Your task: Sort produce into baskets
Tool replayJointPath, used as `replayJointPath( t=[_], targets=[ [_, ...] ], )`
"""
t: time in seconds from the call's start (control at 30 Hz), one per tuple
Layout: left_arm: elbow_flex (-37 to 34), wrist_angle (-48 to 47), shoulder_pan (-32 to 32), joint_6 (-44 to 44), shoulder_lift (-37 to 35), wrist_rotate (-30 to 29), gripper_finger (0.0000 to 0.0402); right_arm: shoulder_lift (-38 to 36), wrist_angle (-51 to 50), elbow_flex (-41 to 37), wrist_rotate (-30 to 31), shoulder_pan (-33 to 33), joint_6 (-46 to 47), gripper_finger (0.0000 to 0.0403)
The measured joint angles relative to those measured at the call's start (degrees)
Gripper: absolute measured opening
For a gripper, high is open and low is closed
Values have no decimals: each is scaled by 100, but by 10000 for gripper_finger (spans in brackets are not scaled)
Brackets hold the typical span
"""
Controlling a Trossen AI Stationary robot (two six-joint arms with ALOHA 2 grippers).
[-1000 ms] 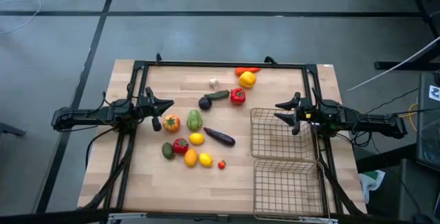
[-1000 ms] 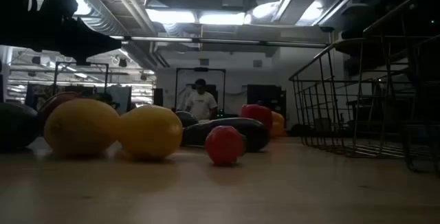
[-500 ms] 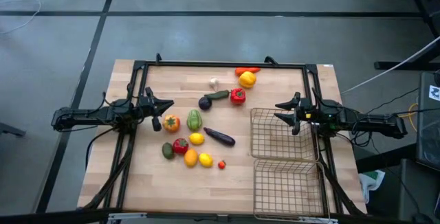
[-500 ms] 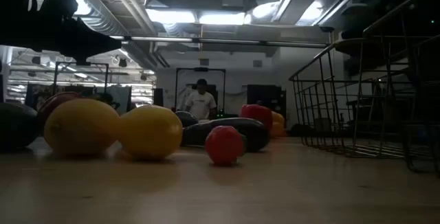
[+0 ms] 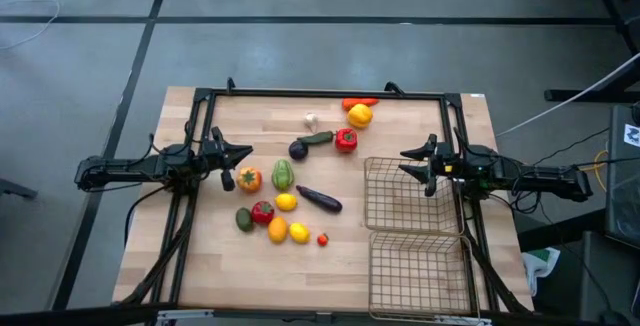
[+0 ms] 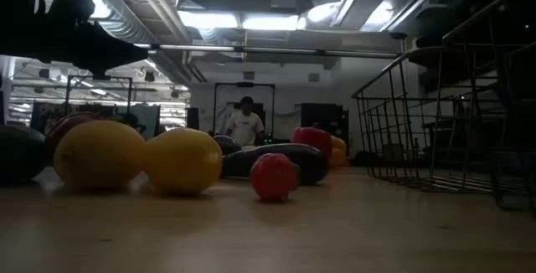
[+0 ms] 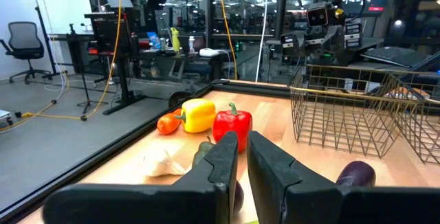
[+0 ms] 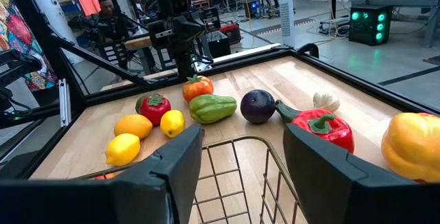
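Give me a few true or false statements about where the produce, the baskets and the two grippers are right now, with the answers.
1. Both baskets hold no produce. True.
2. The left gripper is shut on a lemon. False: it is shut but holds nothing, beside the orange tomato.
3. The right gripper is open above the far basket's edge. True.
4. The purple eggplant lies inside a basket. False: it lies on the table.
5. The yellow pepper sits by the table's far edge. True.
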Motion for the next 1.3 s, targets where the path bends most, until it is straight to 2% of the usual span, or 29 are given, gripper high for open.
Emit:
replayJointPath(
  t=[0.73,0.93,1.07,1.3],
  targets=[
    [0,2,6,-59,-2,-4,31,0,-2,0,0,2,0,204],
    [1,9,169,-652,-1,-101,37,-2,-2,0,0,2,0,204],
    [2,9,284,-903,-2,-111,89,-2,-2,0,0,2,0,204],
    [2,26,349,-1203,-2,-118,254,0,0,0,0,1,0,204]
  ],
)
